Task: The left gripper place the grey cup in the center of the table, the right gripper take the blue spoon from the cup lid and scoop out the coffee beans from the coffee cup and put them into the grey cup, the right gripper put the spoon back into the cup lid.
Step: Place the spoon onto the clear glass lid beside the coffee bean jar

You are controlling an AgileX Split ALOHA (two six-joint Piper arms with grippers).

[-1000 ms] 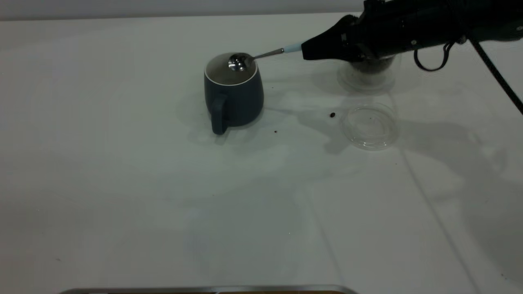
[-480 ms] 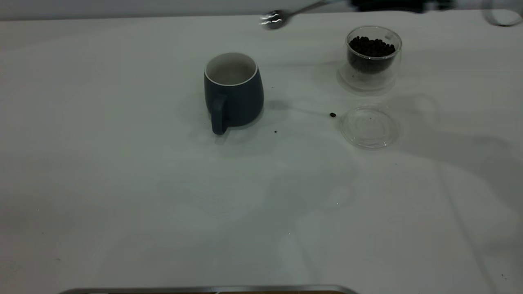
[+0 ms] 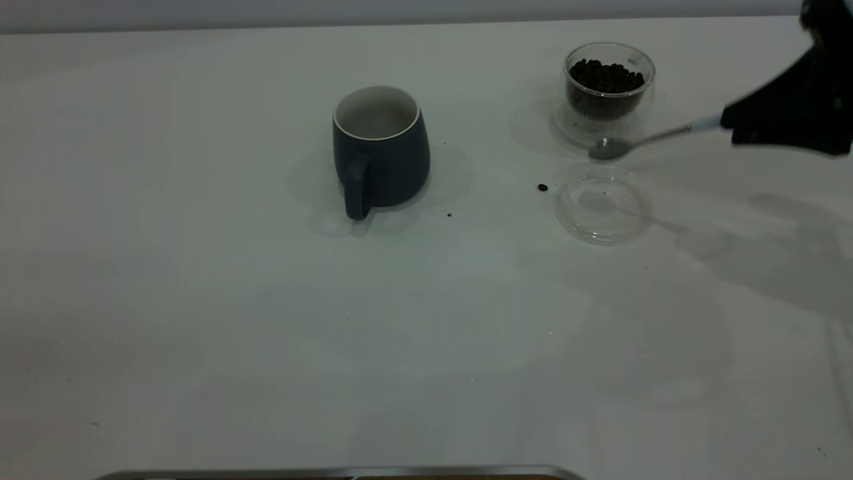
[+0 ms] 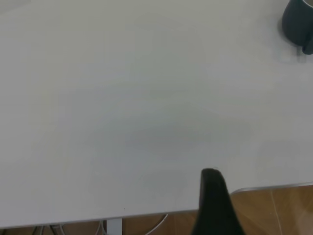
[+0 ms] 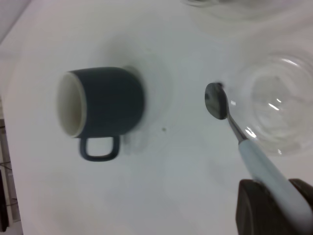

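The grey cup stands upright at mid-table, handle toward the front edge. My right gripper is shut on the pale handle of the blue spoon. The spoon's steel bowl hangs with nothing in it just above the far rim of the cup lid. Behind it, the coffee cup holds the coffee beans. My left gripper sits back at the table's front edge, far from the grey cup.
One stray bean lies on the table just left of the lid, and a dark speck lies nearer the grey cup. A metal strip runs along the front edge.
The spoon was over the grey cup's mouth, then swung up and to the right. It has since come down between the coffee cup and the lid. The cups have not moved.
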